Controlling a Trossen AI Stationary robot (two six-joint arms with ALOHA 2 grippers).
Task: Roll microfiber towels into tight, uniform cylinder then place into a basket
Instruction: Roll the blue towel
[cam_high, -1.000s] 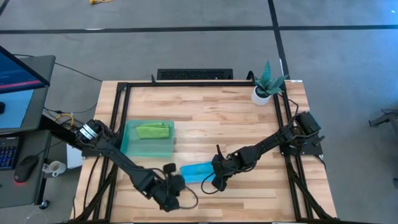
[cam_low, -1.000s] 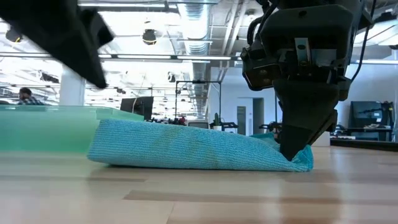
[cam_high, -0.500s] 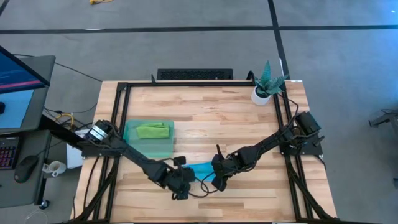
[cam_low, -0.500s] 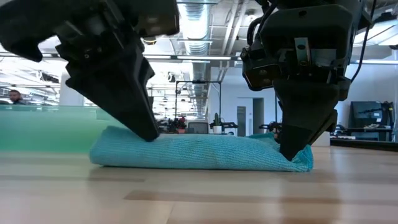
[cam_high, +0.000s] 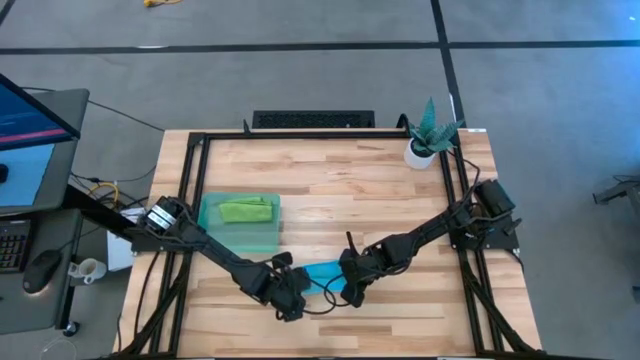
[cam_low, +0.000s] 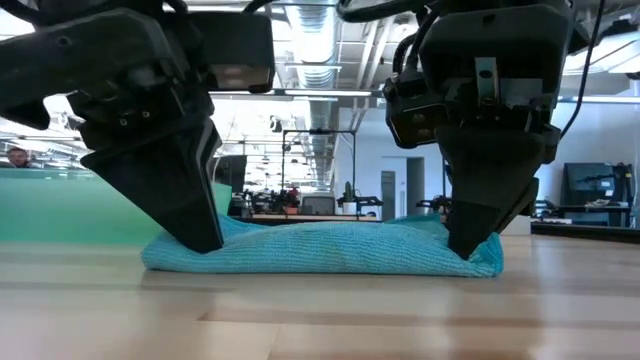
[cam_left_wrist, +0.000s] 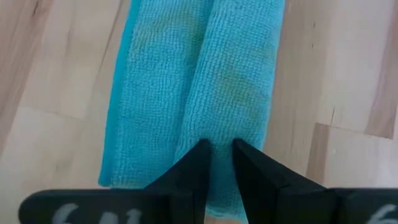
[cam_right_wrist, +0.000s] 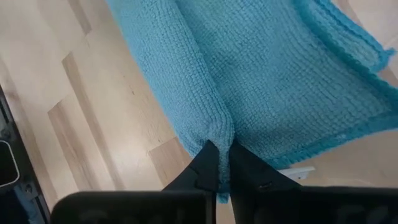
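Both end effectors are down on the blue towel (cam_low: 320, 248), which lies as a loose, flattened roll on the tabletop (cam_high: 400, 210) just in front of the basket (cam_high: 240, 235): the left end effector (cam_left_wrist: 217, 152) has its fingers nearly together, nipping a fold at one end, and the right end effector (cam_right_wrist: 219, 155) pinches a ridge of cloth at the other. Each grip looks shallow, taking only a thin ridge, so a lift or a turn may pull the fold free and let the roll sag open. If one end travels ahead of the other, the cylinder could twist or come out uneven. The green towel (cam_high: 245, 211) already lies in the basket, leaving limited room there, and the plant (cam_high: 430, 135) stands well apart at the far corner.
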